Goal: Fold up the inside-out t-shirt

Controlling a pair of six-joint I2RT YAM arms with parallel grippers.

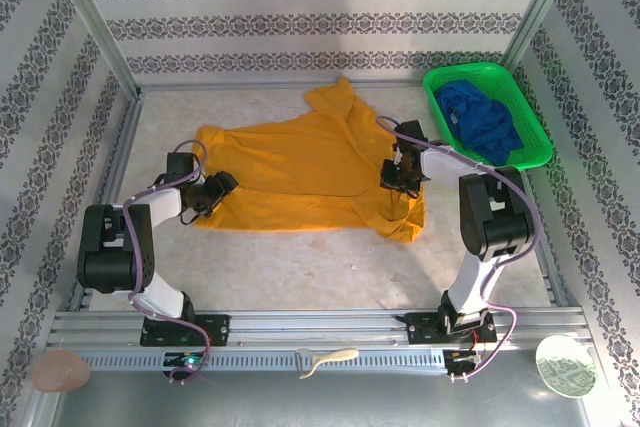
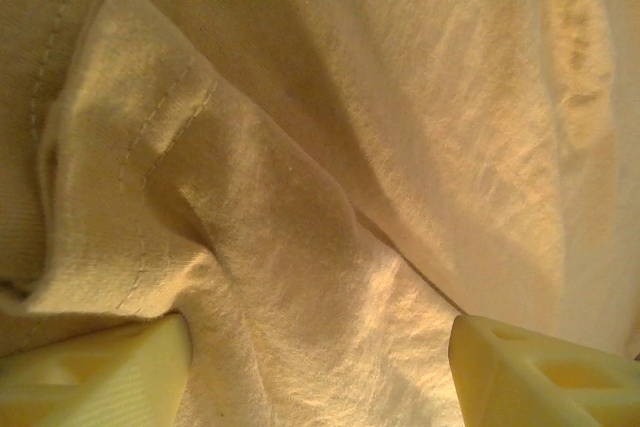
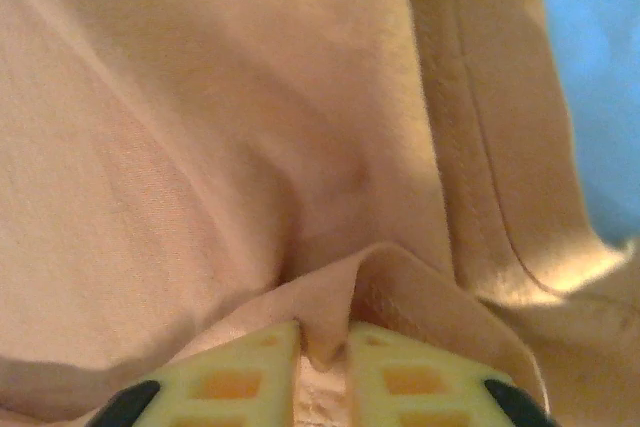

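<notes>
Top external view: the left gripper (image 1: 213, 191) sits at the left edge of the inside-out t-shirt (image 1: 300, 172), which lies spread, plain face up, across the middle of the table (image 1: 300, 267). The right gripper (image 1: 393, 179) is on the shirt's right side. At far right, 1 green basket (image 1: 470, 70) holds a blue garment (image 1: 482, 119).

Left wrist view: 2 fingers (image 2: 100, 377) stand well apart over the cloth.

Right wrist view: 2 fingers (image 3: 410, 382) are pinched on a raised fold of shirt.

Bright, even light falls on damask-striped walls (image 1: 320, 17), a pale speckled table (image 1: 300, 267) and aluminium framing (image 1: 320, 325).
</notes>
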